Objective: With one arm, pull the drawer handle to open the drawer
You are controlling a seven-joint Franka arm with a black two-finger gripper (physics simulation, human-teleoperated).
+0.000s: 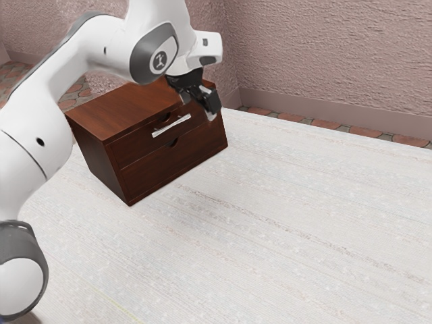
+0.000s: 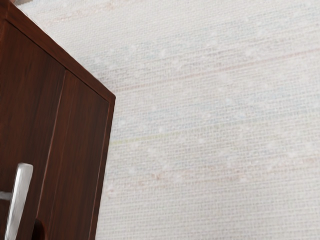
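Note:
A dark wooden cabinet [image 1: 128, 108] stands on the pale table at the exterior view's upper left. Its upper drawer [image 1: 138, 145] carries a silver bar handle [image 1: 171, 125], and the drawer front sits flush with the cabinet face. My black gripper [image 1: 202, 102] hangs just past the handle's far end, by the cabinet's top front corner. It is open, and nothing is between the fingers. The fingers stand apart from the handle. In the wrist view the cabinet front [image 2: 55, 150] and one end of the handle [image 2: 17, 197] lie to one side of my hand.
A lower drawer [image 1: 179, 156] with a notch pull sits under the upper one. The pale woven table [image 1: 290, 216] spreads wide toward the exterior view's right and front. A pink wall with a baseboard [image 1: 337, 111] runs behind it.

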